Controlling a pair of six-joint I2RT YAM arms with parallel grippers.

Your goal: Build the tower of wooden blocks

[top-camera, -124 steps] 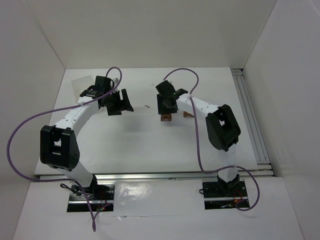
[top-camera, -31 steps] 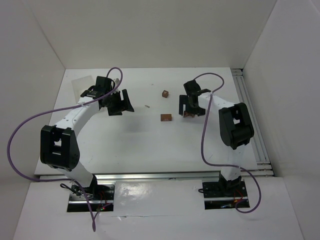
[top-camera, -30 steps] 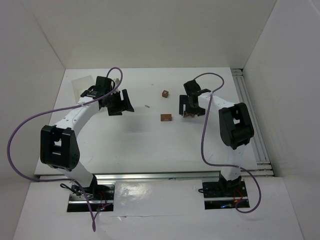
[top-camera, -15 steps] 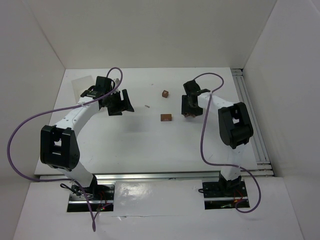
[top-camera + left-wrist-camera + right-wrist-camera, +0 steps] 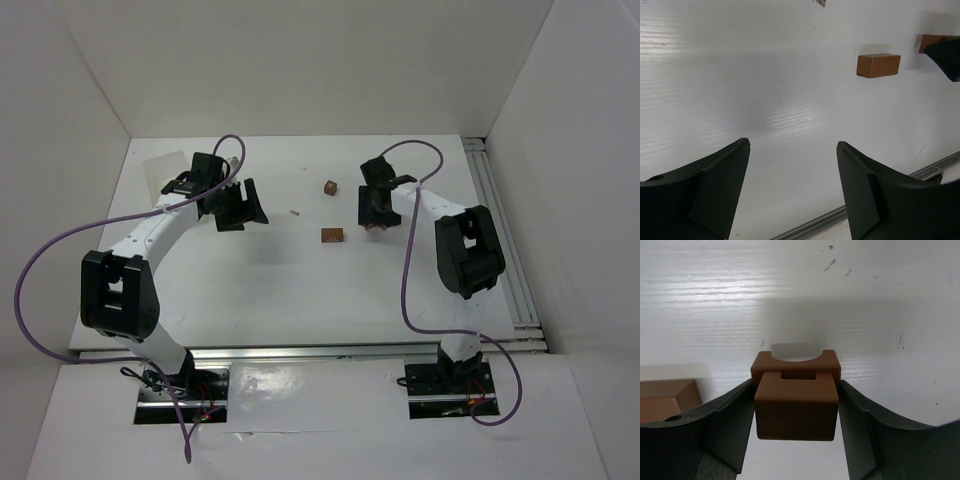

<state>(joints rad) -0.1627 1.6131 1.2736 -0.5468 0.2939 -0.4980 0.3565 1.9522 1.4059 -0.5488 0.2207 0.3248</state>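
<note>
Three reddish-brown wood blocks lie apart on the white table, with no stack. A small cube [image 5: 330, 187] sits at the back and a short brick [image 5: 332, 236] [image 5: 878, 65] in the middle. My right gripper [image 5: 376, 214] [image 5: 796, 384] is shut on the third block [image 5: 376, 228] [image 5: 796, 402], which has a curved cut-out at its far end; both fingers press its sides. The brick's corner shows at the left of the right wrist view [image 5: 665, 399]. My left gripper [image 5: 236, 207] [image 5: 792, 145] is open and empty, well to the left of the blocks.
A tiny pale sliver [image 5: 294, 212] lies between the two grippers. A faint white rectangular tray [image 5: 163, 168] sits at the back left behind the left gripper. Metal rails [image 5: 505, 240] run along the table's right edge and near edge [image 5: 330, 350].
Four seconds ago my right gripper was over the middle brick; it then moved right to the cut-out block. In the last second it has closed on it and shifted slightly back-left. The left arm is still.
</note>
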